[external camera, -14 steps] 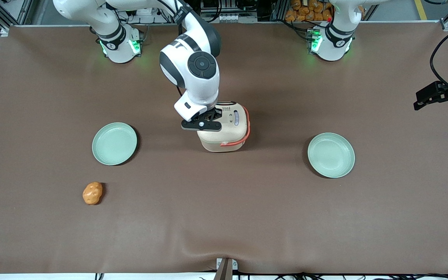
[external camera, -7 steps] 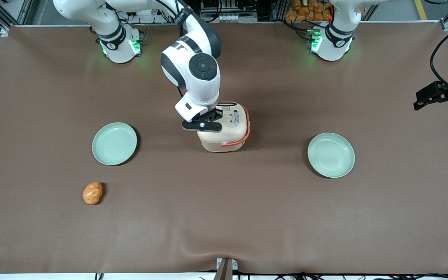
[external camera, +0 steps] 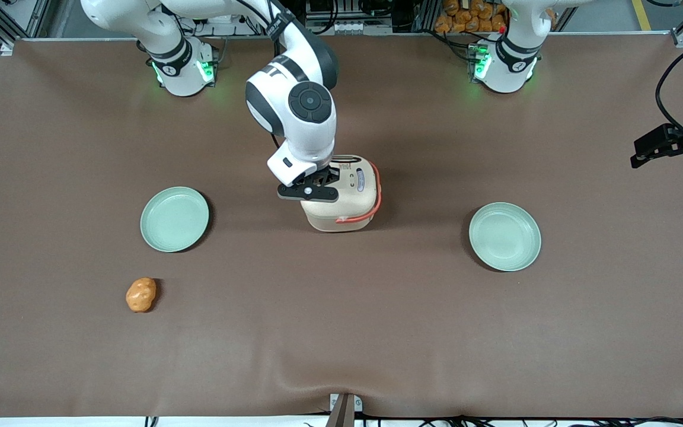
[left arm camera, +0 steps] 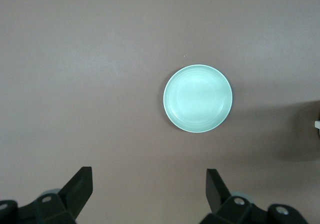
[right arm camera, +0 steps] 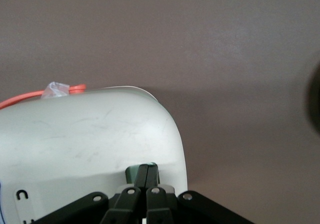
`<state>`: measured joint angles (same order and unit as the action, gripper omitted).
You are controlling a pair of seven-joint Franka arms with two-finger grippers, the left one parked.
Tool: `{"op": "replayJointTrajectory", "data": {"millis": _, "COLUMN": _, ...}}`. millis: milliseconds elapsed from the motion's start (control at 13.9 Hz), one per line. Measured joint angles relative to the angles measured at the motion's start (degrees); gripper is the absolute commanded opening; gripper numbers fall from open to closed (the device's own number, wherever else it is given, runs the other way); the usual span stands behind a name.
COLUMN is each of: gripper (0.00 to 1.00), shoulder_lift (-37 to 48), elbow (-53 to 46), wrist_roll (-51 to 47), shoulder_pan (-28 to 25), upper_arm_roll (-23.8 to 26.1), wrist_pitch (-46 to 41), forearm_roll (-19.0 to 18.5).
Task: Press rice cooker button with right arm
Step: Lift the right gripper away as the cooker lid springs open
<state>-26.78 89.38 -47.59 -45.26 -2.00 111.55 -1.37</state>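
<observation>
The cream rice cooker [external camera: 347,198] with its orange-red handle [external camera: 378,190] stands in the middle of the table, lid down. The right arm [external camera: 294,112] reaches down over the lid's edge on the working arm's side. Its black gripper [external camera: 320,179] is shut, fingers pressed together with nothing held. In the right wrist view the cooker lid [right arm camera: 90,139] fills much of the frame, and the gripper [right arm camera: 148,170] has its joined fingertips resting on the pale green button [right arm camera: 132,172], which they mostly cover.
Two pale green plates lie on the brown table, one [external camera: 174,219] toward the working arm's end and one [external camera: 504,236] toward the parked arm's end, which the left wrist view also shows as a plate [left arm camera: 198,99]. An orange potato-like object [external camera: 141,294] lies nearer the front camera.
The right arm has shifted very slightly along the lid over the last second; the gripper stays shut at the cooker's edge. Nothing else has moved.
</observation>
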Motion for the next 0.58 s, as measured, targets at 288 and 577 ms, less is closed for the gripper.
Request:
{"op": "replayJointTrajectory", "data": {"millis": 288, "gripper": 0.57, "shoulder_lift": 2.78, "elbow": -7.78, "wrist_roll": 0.3, "shoulder_pan": 0.44, "upper_arm_roll": -0.7, "wrist_pitch": -11.37, "forearm_roll": 0.0}}
{"op": "replayJointTrajectory", "data": {"millis": 577, "gripper": 1.0, "shoulder_lift": 7.51, "elbow": -15.26, "wrist_roll": 9.03, "shoulder_pan": 5.06, "upper_arm_roll": -1.39, "wrist_pitch": -22.52, "forearm_roll": -0.02}}
